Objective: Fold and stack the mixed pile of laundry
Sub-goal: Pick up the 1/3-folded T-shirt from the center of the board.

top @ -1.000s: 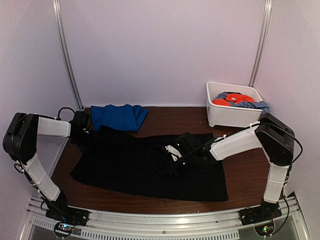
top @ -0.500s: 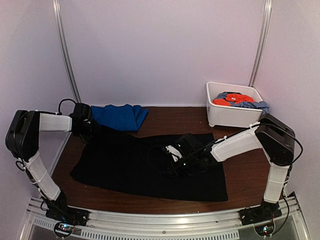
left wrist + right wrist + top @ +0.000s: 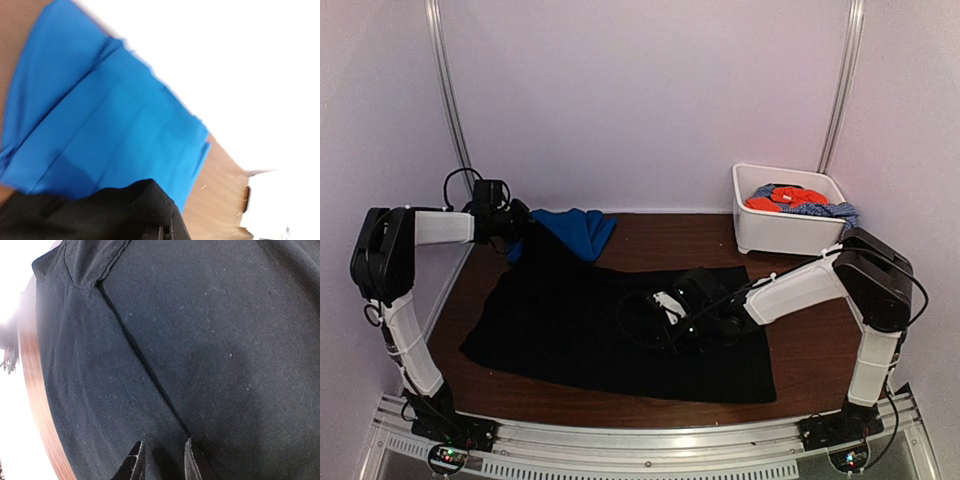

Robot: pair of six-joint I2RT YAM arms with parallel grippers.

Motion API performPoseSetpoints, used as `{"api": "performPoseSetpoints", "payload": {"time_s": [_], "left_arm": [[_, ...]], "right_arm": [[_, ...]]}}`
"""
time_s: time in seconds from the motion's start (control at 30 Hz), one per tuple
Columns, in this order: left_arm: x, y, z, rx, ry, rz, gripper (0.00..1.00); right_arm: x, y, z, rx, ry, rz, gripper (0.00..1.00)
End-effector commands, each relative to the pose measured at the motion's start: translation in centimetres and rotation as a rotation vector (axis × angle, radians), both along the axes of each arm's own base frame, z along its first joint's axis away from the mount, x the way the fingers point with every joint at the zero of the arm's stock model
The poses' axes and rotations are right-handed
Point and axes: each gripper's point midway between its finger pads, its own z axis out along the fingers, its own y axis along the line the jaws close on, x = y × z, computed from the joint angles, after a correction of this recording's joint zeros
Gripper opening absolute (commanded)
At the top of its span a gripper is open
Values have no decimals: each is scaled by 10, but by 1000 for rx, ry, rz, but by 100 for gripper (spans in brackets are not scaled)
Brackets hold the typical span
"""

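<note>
Plain pale walls on three sides, a little pink in the light. Two thin silver poles (image 3: 451,110) standing up in the back corners. Dark brown wooden table (image 3: 670,238), shiny in places. White tub (image 3: 775,235) at the back right. Silver metal rail (image 3: 650,445) along the near edge

1. Each arm has white link covers and black joint housings; the shoulder and elbow parts are black and rounded.
2. The left gripper (image 3: 512,222) is black, with a black cable making a loop above the wrist.
3. The right gripper (image 3: 665,322) is black too, with a small white part near the wrist and thin black cables looping beside it.
4. In the right wrist view the fingertips (image 3: 192,460) are dark and narrow.
5. Both bases are black and sit on a silver rail (image 3: 650,440); small coloured lights show near each base.
</note>
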Motion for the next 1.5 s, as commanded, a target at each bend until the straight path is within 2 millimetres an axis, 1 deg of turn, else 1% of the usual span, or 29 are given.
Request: {"api": "performPoseSetpoints", "payload": {"time_s": [0.0,0.07,0.13,0.23,0.27,0.3,0.33,0.37,0.43,0.53,0.63,0.73,0.8,0.97,1.07,1.2,1.23,1.27,1.43,1.47], "left_arm": [[46,-13,50,-74,-203,-54,0],[56,-20,54,-82,-229,-87,0],[62,-24,55,-86,-242,-110,0],[63,-23,54,-81,-240,-110,0],[62,-24,52,-80,-233,-112,0],[60,-23,46,-78,-209,-107,0],[57,-22,40,-79,-192,-103,0],[54,-21,36,-78,-179,-95,0],[48,-17,28,-66,-170,-81,0],[44,-16,20,-59,-162,-79,0],[43,-16,15,-60,-161,-82,0],[44,-17,17,-61,-167,-90,0],[44,-16,20,-53,-171,-89,0],[46,-15,23,-45,-179,-80,0],[47,-15,22,-46,-179,-80,0],[47,-14,20,-44,-178,-77,0],[47,-14,20,-43,-178,-77,0],[47,-14,18,-42,-177,-77,0],[48,-14,17,-40,-176,-75,0],[49,-14,16,-40,-177,-76,0]], "right_arm": [[-19,-26,-11,-113,57,19,31],[-8,-26,13,-78,13,10,33],[9,-34,39,-48,-42,-23,36],[49,-69,74,-35,-132,-136,40],[64,-84,82,-40,-154,-187,41],[76,-99,91,-38,-177,-238,41],[86,-112,94,-41,-186,-278,41],[93,-123,94,-50,-193,-309,41],[100,-135,88,-89,-203,-328,41],[107,-140,74,-152,-205,-335,41],[133,-158,65,-252,-262,-410,40],[162,-181,67,-285,-292,-507,39],[177,-197,69,-290,-301,-576,38],[194,-237,62,-338,-349,-724,36],[204,-250,56,-307,-366,-777,36],[212,-263,37,-326,-327,-799,36],[214,-265,32,-332,-318,-800,36],[220,-266,33,-322,-331,-806,37],[230,-273,21,-364,-332,-816,39],[232,-274,21,-361,-333,-820,39]]}}
